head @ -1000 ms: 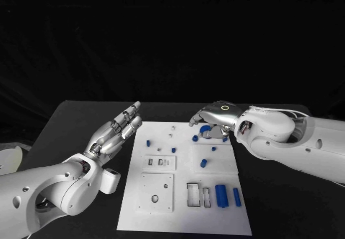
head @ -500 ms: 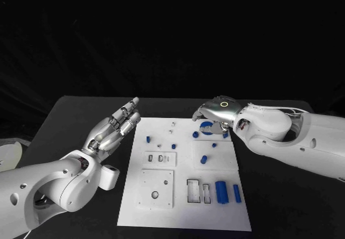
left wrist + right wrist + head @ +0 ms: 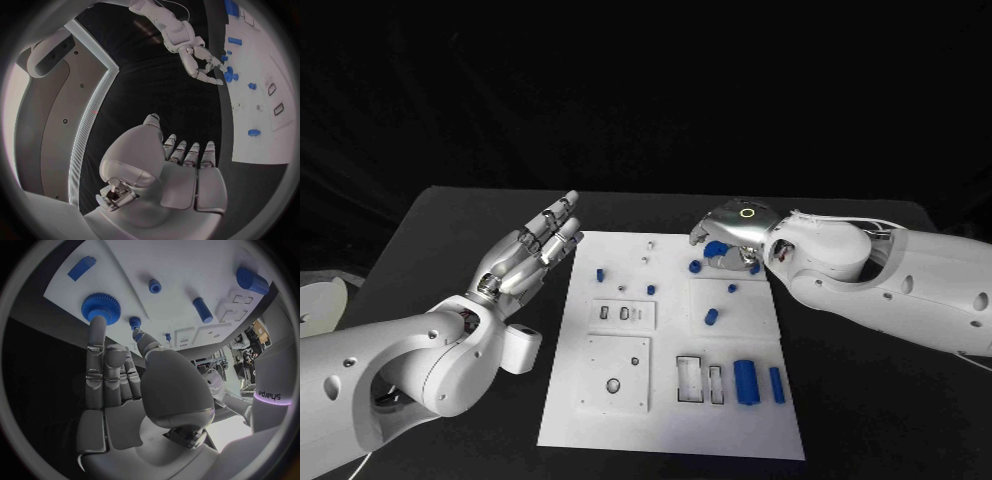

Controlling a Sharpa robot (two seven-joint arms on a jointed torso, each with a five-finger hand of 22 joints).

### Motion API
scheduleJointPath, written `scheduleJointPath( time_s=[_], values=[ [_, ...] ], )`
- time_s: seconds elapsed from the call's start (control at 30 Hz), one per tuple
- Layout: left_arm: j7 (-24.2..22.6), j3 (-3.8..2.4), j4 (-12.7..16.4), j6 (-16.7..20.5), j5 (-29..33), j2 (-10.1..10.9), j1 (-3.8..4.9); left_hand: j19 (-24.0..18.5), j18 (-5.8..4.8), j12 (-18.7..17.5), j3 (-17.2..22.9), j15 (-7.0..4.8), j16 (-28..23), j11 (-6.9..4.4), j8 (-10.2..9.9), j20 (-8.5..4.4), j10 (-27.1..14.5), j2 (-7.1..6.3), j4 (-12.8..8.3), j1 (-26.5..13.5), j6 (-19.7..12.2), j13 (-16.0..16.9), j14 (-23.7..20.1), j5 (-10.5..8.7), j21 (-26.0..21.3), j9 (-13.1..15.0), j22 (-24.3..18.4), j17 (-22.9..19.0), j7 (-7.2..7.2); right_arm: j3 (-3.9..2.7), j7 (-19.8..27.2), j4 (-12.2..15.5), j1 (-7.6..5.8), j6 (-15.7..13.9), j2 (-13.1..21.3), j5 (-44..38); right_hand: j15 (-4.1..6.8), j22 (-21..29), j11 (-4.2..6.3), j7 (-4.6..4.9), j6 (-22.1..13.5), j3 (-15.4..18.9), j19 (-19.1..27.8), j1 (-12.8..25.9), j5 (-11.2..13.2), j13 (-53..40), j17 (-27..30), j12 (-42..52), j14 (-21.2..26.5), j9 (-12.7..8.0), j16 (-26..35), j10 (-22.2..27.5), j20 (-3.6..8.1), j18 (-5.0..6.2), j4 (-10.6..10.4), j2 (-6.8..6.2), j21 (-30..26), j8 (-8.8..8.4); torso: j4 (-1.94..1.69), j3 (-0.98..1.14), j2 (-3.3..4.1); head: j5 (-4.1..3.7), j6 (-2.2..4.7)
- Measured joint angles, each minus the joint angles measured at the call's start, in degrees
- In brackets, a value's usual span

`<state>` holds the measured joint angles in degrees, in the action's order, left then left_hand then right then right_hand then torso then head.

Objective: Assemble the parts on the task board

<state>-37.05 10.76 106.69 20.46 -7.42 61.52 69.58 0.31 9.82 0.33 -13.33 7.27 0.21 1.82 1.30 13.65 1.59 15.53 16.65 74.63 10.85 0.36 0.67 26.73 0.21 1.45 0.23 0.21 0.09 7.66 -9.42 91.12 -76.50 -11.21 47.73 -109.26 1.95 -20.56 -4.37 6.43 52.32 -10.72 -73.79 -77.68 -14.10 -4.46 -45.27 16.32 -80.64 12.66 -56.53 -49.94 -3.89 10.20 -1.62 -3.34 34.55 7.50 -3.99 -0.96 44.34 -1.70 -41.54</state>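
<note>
Big picture first: the desk (image 3: 877, 400) carries the white board (image 3: 747, 425) in its middle, long side running from the near edge to the far edge, and this assembly looks barely under way. Several slots near the board's near edge and left half show as open outlines, and most of the blue parts lie loose on the surface.

On the left, the left hand (image 3: 531, 255) hangs just off the board's left edge, palm flat, fingers (image 3: 190, 155) straight and side by side, holding nothing. It's waiting, by the look of it.

The action is at the far right corner. The right hand (image 3: 730, 240) is down over the blue gear (image 3: 100, 306) there, one of its fingers (image 3: 95, 337) reaching to the gear's toothed rim, the rest curled loosely alongside. Whether it's actually clamped on the gear or only touching it, I cannot tell.

Now the small stuff: a fat blue cylinder (image 3: 746, 382) and a slim blue bar (image 3: 776, 384) lie beside the open rectangular slots near the near right corner, not seated. Short blue pegs (image 3: 711, 317) are scattered over the middle and far half; some may stand in holes, hard to say.

My read: early stage, gear in hand next, nearly everything left.
</note>
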Motion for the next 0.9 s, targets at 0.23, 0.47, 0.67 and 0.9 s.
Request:
scheduleJointPath(
  time_s=[0.23,0.47,0.67,0.9],
  values=[
    [0.2,-0.02,-0.4,-0.6,0.8,-0.2,0.07,0.1,-0.01,0.0,0.0,0.20,0.0,0.67,0.0,0.28,-0.1,0.00,0.0,0.5,0.2,0.0,-0.2,0.01,0.0,0.0,0.0,0.0,0.21,0.00,0.9,-1.2,0.83,-0.2,-0.8,1.1,-0.22,-0.9,-0.39,0.69,-1.5,-1.0,0.5,0.0,0.0,0.1,-1.1,-0.9,-0.2,-1.6,-0.8,-1.0,-0.10,0.00,-0.2,-0.59,0.4,-2.05,-0.06,-0.14,0.03,0.21,-0.24],
    [0.4,-0.05,-0.8,-1.1,1.3,-0.5,0.11,0.1,-0.01,0.0,0.0,0.19,0.0,0.88,0.0,0.27,0.1,0.00,0.0,0.5,0.5,0.0,-0.2,0.09,0.0,0.1,0.0,0.0,0.52,0.00,1.7,-2.2,1.40,-0.2,-1.5,2.1,-0.42,-1.3,-0.22,0.94,-1.3,-1.6,0.7,0.0,-0.3,0.2,-1.6,-1.5,0.0,-1.8,-1.3,-1.7,-0.31,0.00,-0.2,-0.59,0.6,-2.05,-0.06,-0.28,-0.20,0.27,-0.56],
    [0.6,-0.06,-0.9,-1.4,1.6,-0.6,0.13,0.1,-0.01,0.0,0.0,0.19,0.0,1.08,0.0,0.27,0.2,0.23,0.0,0.7,0.7,0.0,-0.2,0.22,0.0,0.1,0.0,0.0,0.72,-0.01,2.2,-3.3,2.15,-0.2,-2.1,2.5,-0.42,-1.9,-0.08,0.58,0.8,-2.7,1.2,0.0,-0.7,0.2,-2.0,-1.9,0.0,-1.9,-1.6,-2.6,-0.31,0.00,-0.3,-0.59,1.2,-1.85,-0.02,-0.35,-0.30,0.18,-0.69],
    [0.7,-0.06,-1.2,-1.8,2.0,-0.7,0.14,0.1,-0.01,0.0,0.2,0.30,0.0,1.46,0.0,0.27,0.3,0.21,-0.2,0.7,0.7,0.0,-0.1,0.44,0.0,0.1,0.0,0.0,0.72,-0.01,2.8,-4.6,2.75,-0.4,-2.6,3.0,-0.42,-2.6,0.01,-0.10,3.0,-3.8,1.5,-0.2,-1.0,0.2,-2.2,-2.4,0.0,-1.6,-1.6,-3.9,-0.22,0.00,-0.4,-0.83,1.5,-1.09,-0.06,-0.42,-0.41,0.30,-0.97]
  ],
)
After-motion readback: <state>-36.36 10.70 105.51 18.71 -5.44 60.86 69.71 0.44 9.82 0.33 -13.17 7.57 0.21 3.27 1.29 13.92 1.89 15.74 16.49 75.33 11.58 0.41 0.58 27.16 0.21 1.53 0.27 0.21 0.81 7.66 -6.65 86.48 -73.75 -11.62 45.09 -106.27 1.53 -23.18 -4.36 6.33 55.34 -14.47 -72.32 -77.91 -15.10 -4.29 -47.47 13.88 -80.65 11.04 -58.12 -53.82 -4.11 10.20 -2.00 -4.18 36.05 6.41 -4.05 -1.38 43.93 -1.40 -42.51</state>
